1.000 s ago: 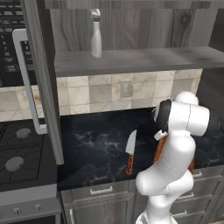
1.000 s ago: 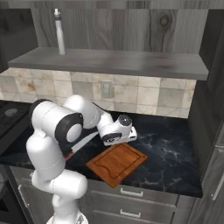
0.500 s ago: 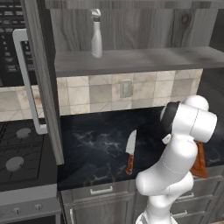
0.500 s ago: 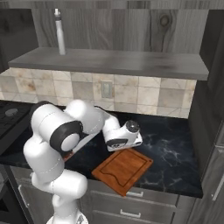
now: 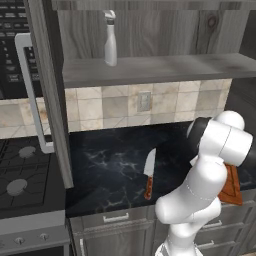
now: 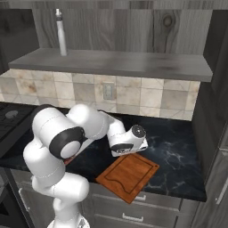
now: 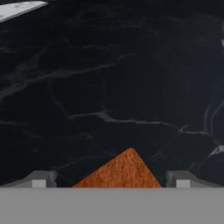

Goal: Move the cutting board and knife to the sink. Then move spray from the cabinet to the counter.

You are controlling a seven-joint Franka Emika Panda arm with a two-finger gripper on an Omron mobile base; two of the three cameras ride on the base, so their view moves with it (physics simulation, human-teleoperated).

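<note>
The reddish-brown cutting board lies on the black counter near its front edge; a strip of it shows past the arm. My gripper hovers open just over the board's far corner, which sits between the fingertips. The knife lies on the counter to the board's left, and its blade tip shows in the hand view. The spray stands on the shelf of the open cabinet. The sink is out of view.
The cabinet door, with its white bar handle, hangs open at the left above the counter's end. A stove adjoins the counter on the left. A tiled backsplash with an outlet runs behind. Drawers lie below.
The arm has swung right and the hand has slid the board right and toward the counter's front edge. The jaws stayed open. Knife and spray have not moved.
</note>
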